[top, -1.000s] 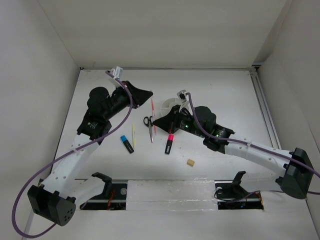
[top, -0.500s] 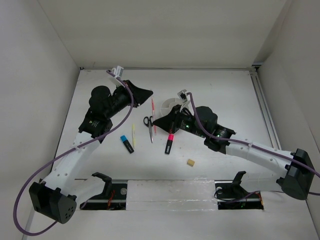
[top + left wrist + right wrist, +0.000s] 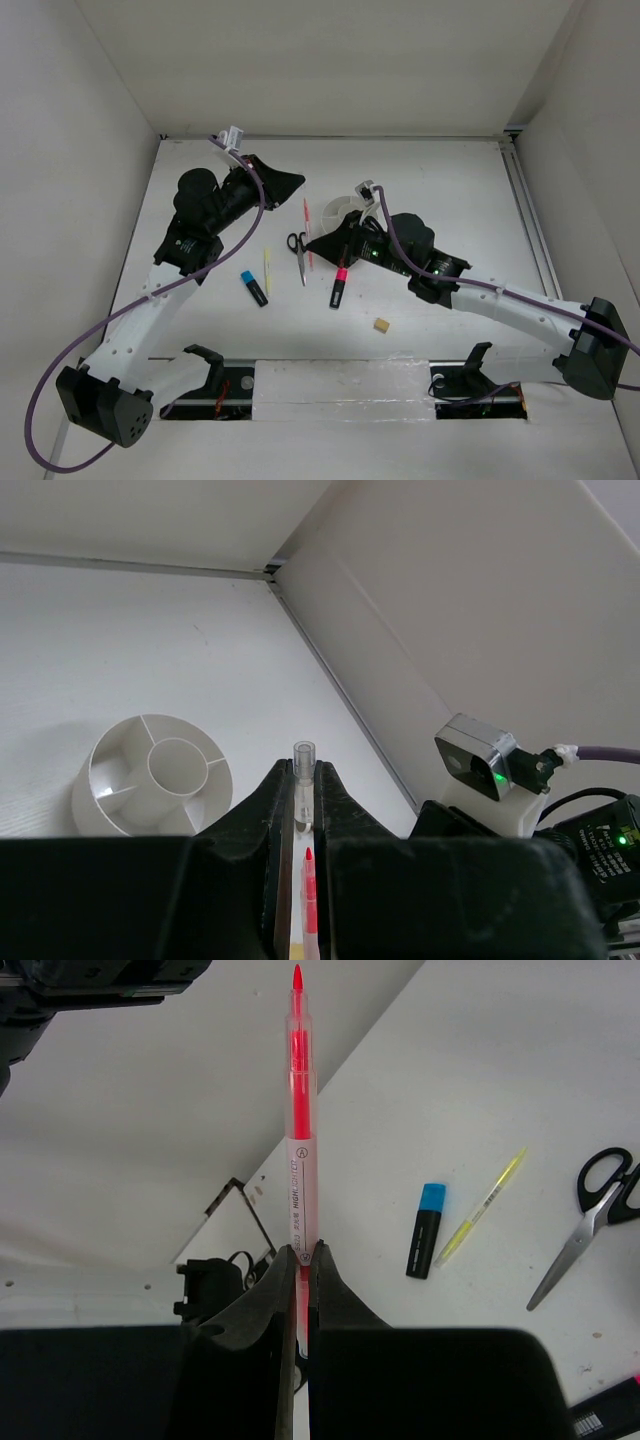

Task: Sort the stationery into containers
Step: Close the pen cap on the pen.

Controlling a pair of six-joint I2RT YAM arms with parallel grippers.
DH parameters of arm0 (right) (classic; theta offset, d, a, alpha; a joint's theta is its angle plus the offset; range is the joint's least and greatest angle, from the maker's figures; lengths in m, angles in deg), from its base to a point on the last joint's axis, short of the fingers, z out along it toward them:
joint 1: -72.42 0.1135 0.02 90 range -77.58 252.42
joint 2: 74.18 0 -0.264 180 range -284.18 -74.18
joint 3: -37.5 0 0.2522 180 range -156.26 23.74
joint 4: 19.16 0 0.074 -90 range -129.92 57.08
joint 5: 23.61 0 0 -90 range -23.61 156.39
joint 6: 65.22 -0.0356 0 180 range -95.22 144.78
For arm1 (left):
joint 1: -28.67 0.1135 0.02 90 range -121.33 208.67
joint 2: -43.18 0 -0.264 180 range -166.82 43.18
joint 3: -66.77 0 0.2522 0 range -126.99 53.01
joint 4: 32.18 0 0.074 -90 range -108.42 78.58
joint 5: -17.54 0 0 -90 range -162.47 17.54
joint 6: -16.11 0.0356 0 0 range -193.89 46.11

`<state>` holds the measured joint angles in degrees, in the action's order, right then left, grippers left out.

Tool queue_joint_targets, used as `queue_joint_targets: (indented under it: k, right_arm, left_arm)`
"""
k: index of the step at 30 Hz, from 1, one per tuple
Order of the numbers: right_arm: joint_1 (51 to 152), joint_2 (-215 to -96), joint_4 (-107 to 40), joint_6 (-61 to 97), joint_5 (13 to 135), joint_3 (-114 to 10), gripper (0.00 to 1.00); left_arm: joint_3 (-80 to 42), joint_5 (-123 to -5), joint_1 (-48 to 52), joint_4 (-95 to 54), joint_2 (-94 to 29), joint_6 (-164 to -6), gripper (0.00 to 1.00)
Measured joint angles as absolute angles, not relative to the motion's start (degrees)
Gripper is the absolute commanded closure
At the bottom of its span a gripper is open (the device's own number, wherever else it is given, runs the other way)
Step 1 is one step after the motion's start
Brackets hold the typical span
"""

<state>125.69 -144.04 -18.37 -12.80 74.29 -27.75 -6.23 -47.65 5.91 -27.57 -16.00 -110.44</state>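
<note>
Leftmost on the white counter [image 3: 460,180] lie the blue-capped highlighter [image 3: 254,287] and the yellow pen [image 3: 268,268], near each other but apart, both unsorted.

Next, my left claw [image 3: 303,772] hangs above the counter's back half. Its fingers are drawn nearly together, only a slit btwn them, w/ a thin clear tube [image 3: 303,752] standing in that slit. Whether I'm really pinching it or just seeing it through the gap, can't tell. Close by, the scissors [image 3: 299,252] lie flat, blades pointing to the near edge.

My right claw [image 3: 303,1252] is clamped tight on the red pen [image 3: 300,1160]. It grips the low end, so most of the barrel + tip stick out free, aimed roughly at the left claw w/o touching it. I reckon that grip is for dropping the pen end-first into a slot.

The pink-capped highlighter [image 3: 339,285] lies on the counter by that wrist. The white organiser [image 3: 100,770] sits just behind the right claw, partly hidden from above. I can make out nothing in the compartments I see, so prob. a short carry. Further right the tan eraser [image 3: 381,324] lies alone toward the near edge.

The counter is plain matte white. White walls close it in on the left, back + right, and a metal rail [image 3: 530,220] runs along the right edge.
</note>
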Motion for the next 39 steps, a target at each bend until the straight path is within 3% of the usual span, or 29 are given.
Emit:
queue_joint_targets:
  k: [39]
  right_arm:
    - [124.9,-145.8,-18.9,-12.8,73.7,-29.5,1.0]
  left_arm:
    - [-5.4,-46.8,5.9,-28.1,-16.0,-110.4,1.0]
